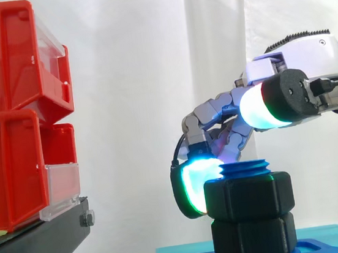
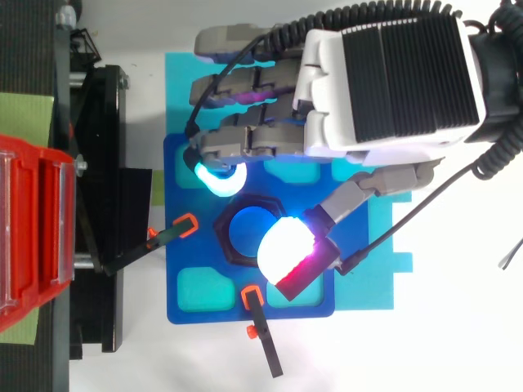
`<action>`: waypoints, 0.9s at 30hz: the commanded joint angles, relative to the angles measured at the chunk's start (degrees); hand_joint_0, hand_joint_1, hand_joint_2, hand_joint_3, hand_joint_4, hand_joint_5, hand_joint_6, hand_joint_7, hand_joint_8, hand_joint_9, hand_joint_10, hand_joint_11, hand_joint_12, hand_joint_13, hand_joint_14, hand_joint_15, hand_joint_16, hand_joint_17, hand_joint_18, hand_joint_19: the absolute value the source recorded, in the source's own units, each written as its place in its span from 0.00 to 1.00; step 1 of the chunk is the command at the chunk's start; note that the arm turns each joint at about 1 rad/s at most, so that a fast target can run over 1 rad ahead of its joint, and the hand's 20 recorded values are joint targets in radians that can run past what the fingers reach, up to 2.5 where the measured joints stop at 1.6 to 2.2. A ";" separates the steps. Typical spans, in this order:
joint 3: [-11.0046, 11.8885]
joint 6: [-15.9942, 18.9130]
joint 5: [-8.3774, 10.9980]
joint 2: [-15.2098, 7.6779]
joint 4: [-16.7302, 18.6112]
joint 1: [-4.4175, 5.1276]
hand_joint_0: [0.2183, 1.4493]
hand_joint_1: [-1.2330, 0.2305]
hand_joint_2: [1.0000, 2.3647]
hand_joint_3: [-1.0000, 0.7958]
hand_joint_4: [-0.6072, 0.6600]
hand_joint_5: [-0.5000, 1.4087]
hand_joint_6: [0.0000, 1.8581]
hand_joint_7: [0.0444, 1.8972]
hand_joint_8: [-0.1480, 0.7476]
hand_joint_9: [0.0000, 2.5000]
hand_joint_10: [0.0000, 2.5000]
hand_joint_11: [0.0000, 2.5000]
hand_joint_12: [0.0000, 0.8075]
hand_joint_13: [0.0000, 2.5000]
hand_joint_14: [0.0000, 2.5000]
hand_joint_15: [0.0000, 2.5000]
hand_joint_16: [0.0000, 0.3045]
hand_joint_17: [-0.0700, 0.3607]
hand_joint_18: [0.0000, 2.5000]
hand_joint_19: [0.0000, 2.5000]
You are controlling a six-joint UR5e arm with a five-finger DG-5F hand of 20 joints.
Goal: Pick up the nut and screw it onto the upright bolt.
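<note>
Standing on blue plate (image 2: 212,314): bolt (image 1: 244,168) with nut (image 1: 249,198); white curtain (image 1: 148,55) behind.

Two red bins are stacked on the black stand (image 1: 44,240): an upper bin (image 1: 6,54) above a lower bin (image 1: 11,170), each with a clear front panel. The white curtain (image 1: 148,55) hangs behind the stand. A blue base plate (image 2: 181,163) lies just beside the stand, on a teal sheet (image 2: 384,273). One orange-tipped black clamp (image 2: 167,233) lies on the plate's stand side. A second clamp (image 2: 263,343) lies farther from the stand.

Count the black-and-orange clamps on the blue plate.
2: a clamp on the blue plate's left edge, a second clamp on its lower edge, top view. The robot hand may hide more.
</note>
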 commanded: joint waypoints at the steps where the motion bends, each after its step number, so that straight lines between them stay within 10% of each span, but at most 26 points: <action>1: 0.04 0.07 -0.05 0.00 0.18 -0.04 0.24 0.74 0.00 0.28 0.70 0.22 0.27 0.52 0.46 0.32 0.00 0.00 0.37 0.21 0.00 0.00 0.10 0.32 0.07 0.00; 10: -0.32 0.25 0.48 -2.02 3.08 0.66 0.23 0.75 0.00 0.28 0.67 0.21 0.27 0.41 0.44 0.30 0.00 0.00 0.37 0.19 0.00 0.00 0.11 0.33 0.06 0.00; 27: 1.44 2.09 0.04 -2.02 -0.87 1.10 0.23 0.75 0.00 0.28 0.68 0.23 0.27 0.59 0.45 0.30 0.00 0.00 0.38 0.19 0.00 0.00 0.11 0.33 0.06 0.00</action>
